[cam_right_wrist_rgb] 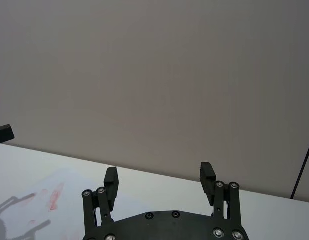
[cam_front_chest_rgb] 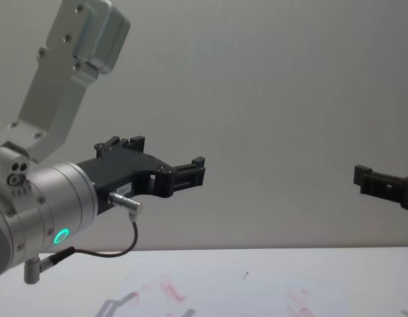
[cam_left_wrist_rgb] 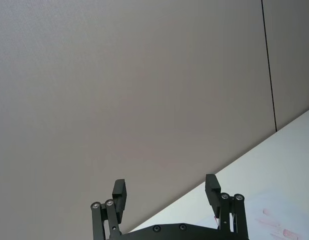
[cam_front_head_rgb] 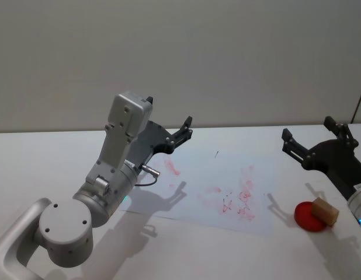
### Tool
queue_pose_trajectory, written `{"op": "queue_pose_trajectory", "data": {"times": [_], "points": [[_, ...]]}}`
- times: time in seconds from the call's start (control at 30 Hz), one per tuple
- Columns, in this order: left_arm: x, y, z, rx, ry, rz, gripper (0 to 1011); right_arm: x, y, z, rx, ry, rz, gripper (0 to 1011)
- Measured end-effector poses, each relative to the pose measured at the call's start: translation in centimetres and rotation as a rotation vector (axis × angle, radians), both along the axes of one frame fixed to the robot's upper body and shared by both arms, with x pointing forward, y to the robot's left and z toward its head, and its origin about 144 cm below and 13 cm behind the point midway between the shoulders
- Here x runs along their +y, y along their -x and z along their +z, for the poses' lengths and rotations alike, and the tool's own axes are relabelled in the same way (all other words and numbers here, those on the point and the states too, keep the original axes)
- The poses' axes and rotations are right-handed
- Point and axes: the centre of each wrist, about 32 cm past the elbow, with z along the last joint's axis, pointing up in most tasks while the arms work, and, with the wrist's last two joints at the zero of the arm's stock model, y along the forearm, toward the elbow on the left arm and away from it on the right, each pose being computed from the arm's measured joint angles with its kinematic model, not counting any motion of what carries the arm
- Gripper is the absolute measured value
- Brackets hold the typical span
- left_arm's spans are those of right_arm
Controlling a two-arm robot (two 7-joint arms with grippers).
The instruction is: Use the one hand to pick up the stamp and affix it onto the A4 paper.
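1. The left end effector [cam_front_head_rgb: 179, 135], a slim black two-finger unit on a silver-grey wrist, hovers above the near-left corner of the sheet. It is released, with its fingers spread and nothing between them, and points toward the far wall. It is well apart from the stamp.
2. The A4 paper [cam_front_head_rgb: 198, 169], a flat white sheet, lies at mid-worktop on the white worktop [cam_front_head_rgb: 52, 157]. Smudgy red ink marks [cam_front_head_rgb: 245, 192] cluster on its right half, with a few at the left corner.
3. The right end effector [cam_front_head_rgb: 307, 129], of the same black two-finger build, hangs above the worktop just right of the sheet. It is also released and empty. It sits behind and above the stamp.
4. The round red ink pad [cam_front_head_rgb: 306, 217] lies flat near the right edge. It carries one item only.
5. The stamp [cam_front_head_rgb: 325, 211], a small pale tan wooden block, rests on the pad's right rim, tilted.
6. Handling estimate: the block is probably light, rigid and not fragile. Grip it across two opposite flat sides, clear of the inked face. Smooth wood may slip under a weak pinch.
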Motion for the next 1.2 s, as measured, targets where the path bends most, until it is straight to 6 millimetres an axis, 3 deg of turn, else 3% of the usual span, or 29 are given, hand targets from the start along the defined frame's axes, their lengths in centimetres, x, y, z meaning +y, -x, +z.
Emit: {"op": "queue_pose_trajectory", "data": {"times": [1.2], "points": [[0.0, 0.0, 0.0, 0.0, 0.0, 0.0, 1001, 0.11, 0.02, 0.03, -0.008, -0.005, -0.004, 1001]]}}
